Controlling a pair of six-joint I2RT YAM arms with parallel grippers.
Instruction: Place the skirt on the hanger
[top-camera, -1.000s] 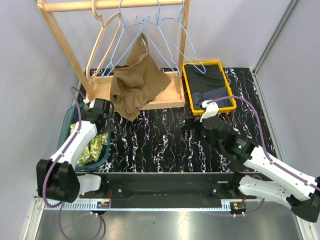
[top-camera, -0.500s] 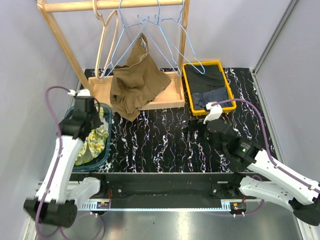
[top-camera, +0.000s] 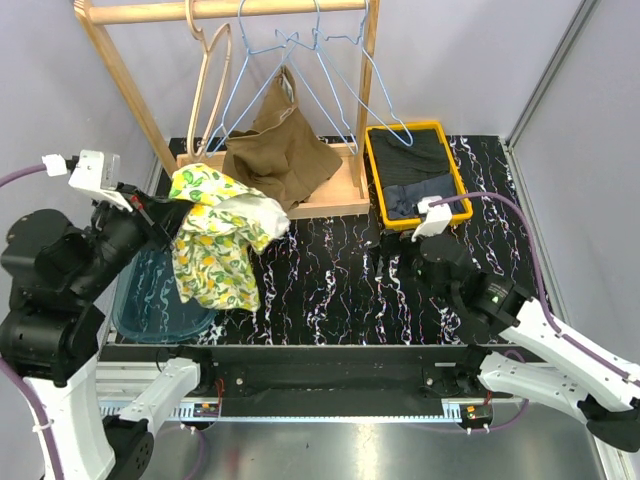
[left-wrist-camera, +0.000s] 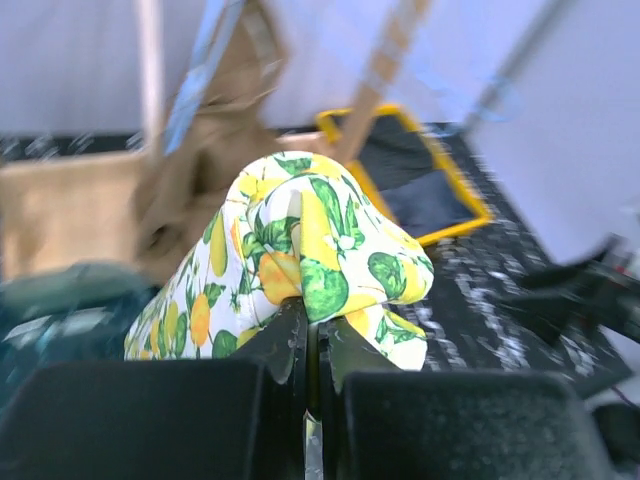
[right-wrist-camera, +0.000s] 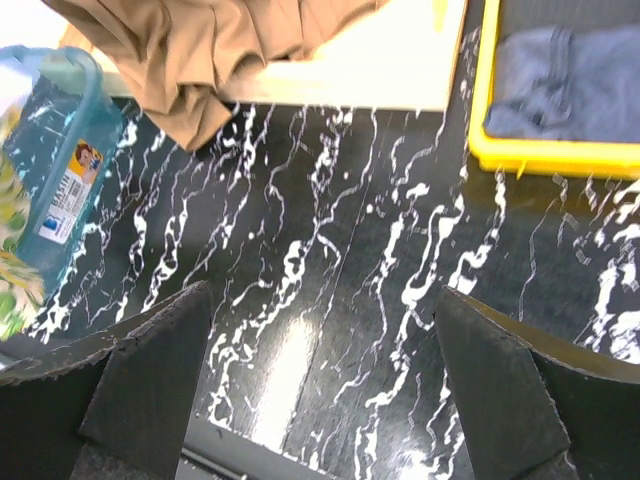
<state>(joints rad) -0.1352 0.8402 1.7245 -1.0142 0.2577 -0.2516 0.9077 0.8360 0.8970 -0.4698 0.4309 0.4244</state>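
L claw (left-wrist-camera: 312, 335) clenched tight on the skirt (top-camera: 215, 245), yellow-green fruit print, bunched over the fingertips and dangling in the air by the blue bin (top-camera: 140, 318), left side of the worktop (top-camera: 330, 280). R claw (right-wrist-camera: 320, 300) spread wide, nothing in it, low over bare marble. Further back: brown garment (top-camera: 275, 160) slumped on the rack base, yellow tray (top-camera: 372, 180) w/ dark clothes beside it. Up top, wire hangers (top-camera: 300, 60) on the rail (top-camera: 220, 10), skirt well apart from them.

Label (right-wrist-camera: 62, 192) on teal bin (right-wrist-camera: 78, 92) — large print legible; looks like "BASIC".
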